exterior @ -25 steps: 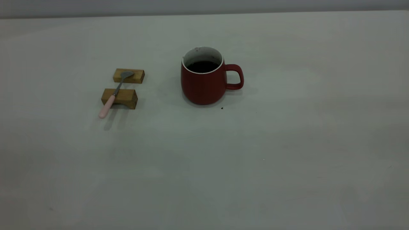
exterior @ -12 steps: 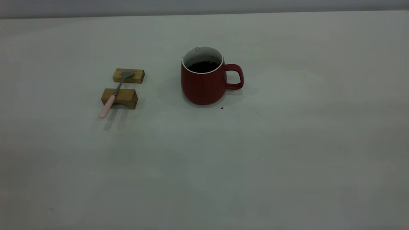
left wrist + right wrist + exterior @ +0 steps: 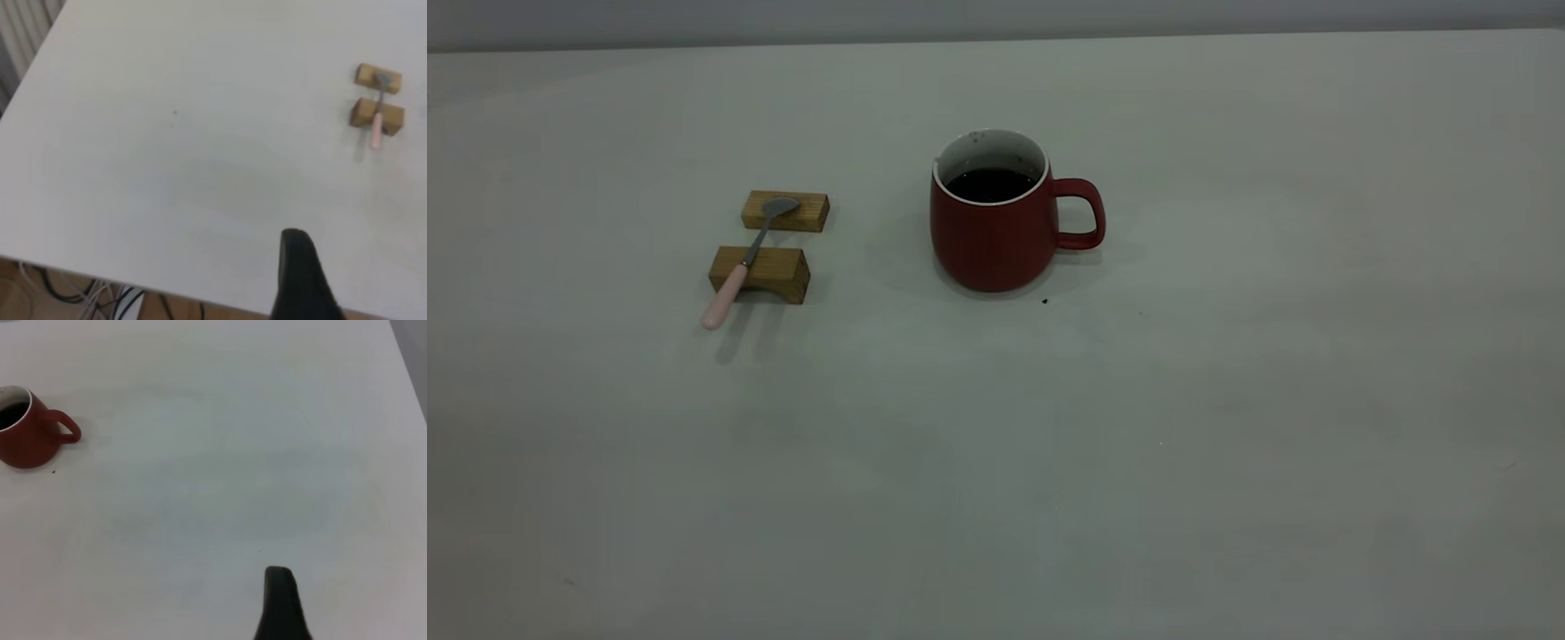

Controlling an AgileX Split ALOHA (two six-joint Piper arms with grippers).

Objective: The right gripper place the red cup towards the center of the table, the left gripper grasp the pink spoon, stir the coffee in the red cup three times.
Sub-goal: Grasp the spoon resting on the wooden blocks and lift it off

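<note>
Nearest in the left wrist view, one black finger (image 3: 300, 277) of the left pincer (image 3: 303, 280) hangs over the near edge of the bench (image 3: 167, 167); only that one finger shows, so whether this pincer is spread or pressed together cannot be told. Cables (image 3: 113, 300) lie below the bench edge there. The right pincer (image 3: 283, 603) likewise shows a single black finger (image 3: 280, 600) above bare bench, well apart from the cup, and its state cannot be told either. Neither pincer appears in the exterior view.

Farther out, the pink spoon (image 3: 743, 264) lies bridged across two wooden blocks. Its pale pink handle juts past the nearer block (image 3: 760, 273) toward the camera, clear of the bench; its grey bowl rests on the farther block (image 3: 785, 211).

To the right of the blocks, well apart from them, the red cup (image 3: 996, 222) stands upright near the middle of the bench, its handle (image 3: 1080, 214) pointing right. Dark coffee (image 3: 991, 185) sits inside its white interior. A small dark speck (image 3: 1044, 301) lies on the bench just in front of the cup.
</note>
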